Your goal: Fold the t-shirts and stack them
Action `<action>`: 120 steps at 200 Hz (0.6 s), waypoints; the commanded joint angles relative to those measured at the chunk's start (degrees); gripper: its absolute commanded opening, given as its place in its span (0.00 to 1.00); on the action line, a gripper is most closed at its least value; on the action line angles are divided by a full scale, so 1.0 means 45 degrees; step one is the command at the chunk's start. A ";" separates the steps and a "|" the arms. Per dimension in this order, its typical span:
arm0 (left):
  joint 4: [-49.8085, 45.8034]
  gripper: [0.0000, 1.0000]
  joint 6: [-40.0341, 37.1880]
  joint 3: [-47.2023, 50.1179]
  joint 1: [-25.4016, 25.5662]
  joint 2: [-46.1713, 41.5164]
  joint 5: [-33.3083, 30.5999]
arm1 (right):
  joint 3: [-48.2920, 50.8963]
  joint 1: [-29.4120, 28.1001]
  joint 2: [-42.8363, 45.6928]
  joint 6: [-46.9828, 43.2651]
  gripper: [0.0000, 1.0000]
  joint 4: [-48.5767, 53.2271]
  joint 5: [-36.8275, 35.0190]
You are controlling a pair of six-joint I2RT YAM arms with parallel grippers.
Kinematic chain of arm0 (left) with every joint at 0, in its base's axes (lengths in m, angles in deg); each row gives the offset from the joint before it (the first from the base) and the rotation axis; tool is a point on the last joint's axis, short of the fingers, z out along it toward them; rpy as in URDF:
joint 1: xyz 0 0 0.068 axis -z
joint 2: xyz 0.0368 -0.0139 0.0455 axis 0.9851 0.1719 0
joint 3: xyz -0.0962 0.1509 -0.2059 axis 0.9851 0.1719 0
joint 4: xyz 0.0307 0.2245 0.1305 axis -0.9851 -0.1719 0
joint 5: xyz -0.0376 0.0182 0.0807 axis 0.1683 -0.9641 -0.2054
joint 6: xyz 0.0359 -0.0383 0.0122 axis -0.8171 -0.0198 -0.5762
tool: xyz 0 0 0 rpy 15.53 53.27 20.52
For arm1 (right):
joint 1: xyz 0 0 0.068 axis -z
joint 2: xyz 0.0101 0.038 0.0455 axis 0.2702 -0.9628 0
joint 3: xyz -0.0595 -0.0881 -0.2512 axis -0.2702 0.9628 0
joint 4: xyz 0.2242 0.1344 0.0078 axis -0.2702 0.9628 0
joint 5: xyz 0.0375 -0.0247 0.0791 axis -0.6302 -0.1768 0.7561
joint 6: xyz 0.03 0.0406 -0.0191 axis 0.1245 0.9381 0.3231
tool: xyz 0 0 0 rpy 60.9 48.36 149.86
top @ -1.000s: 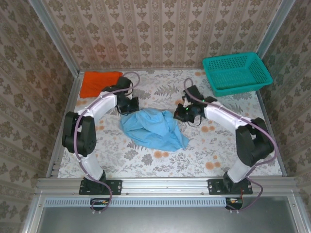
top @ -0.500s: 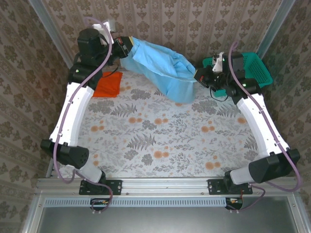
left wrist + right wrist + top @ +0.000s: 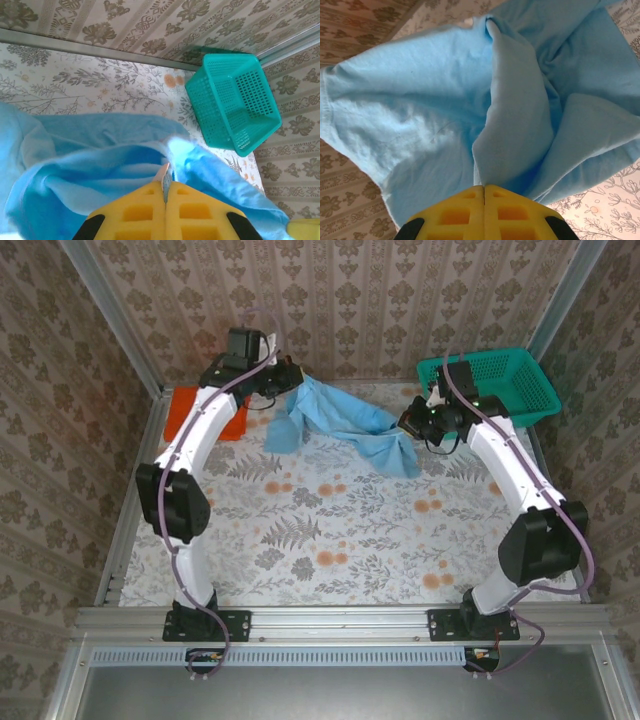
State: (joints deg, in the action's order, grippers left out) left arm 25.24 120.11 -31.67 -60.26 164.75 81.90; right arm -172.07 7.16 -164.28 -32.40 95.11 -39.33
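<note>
Blue tee (image 3: 345, 420) ctr-rear (orange tee (image 3: 183, 410) rear-L)

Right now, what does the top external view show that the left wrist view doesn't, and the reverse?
Top external adds the orange t-shirt at the table's far left and the right fingers gripping the other end of the blue t-shirt. Left wrist adds a close look at the left fingers, shut on a blue fold. Both share the blue t-shirt, the teal basket and the floral table.

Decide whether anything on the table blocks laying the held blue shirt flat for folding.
Nothing visible does. The table middle below the blue shirt is bare; the orange shirt and basket sit at the far corners.
</note>
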 commanded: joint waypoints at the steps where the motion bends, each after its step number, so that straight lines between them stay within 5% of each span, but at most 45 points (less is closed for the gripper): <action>1: -0.0529 0.00 -0.0417 -0.2936 0.0001 0.0551 0.0803 | -0.1558 0.0210 -0.0194 0.0041 0.00 0.0500 0.0052; 26: -0.0923 0.00 -0.0848 -0.5261 0.0026 0.0951 0.0942 | -0.3182 0.0194 0.0062 -0.0281 0.01 0.0967 0.0010; 54: -0.0625 0.00 -0.2010 -0.3927 0.0131 -0.0589 0.1080 | -0.2478 -0.0115 0.1555 -0.0246 0.04 0.0299 0.0196; 80: 0.0312 0.00 -0.2810 0.1267 0.0258 -0.3537 0.0968 | 0.0615 -0.1243 0.3681 -0.0191 0.08 -0.0245 -0.0249; 101: 0.0907 0.16 -0.3028 0.6222 0.0296 -0.5826 0.0964 | 0.4526 -0.2740 0.5104 0.0559 0.10 -0.0879 -0.0354; 112: 0.0780 0.39 -0.3290 0.8489 0.0316 -0.6766 0.0789 | 0.6489 -0.3220 0.5680 0.1122 0.11 -0.0702 -0.0689; 120: 0.0494 0.45 -0.3556 0.9680 0.0304 -0.7409 0.0270 | 0.7926 -0.3322 0.6159 0.1763 0.14 -0.0760 -0.0758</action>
State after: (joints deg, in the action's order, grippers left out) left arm 29.13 108.74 -2.99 -58.95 136.77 85.44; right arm -152.31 -5.36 -138.86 -30.94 90.04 -40.27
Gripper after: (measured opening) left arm 0.349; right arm 0.108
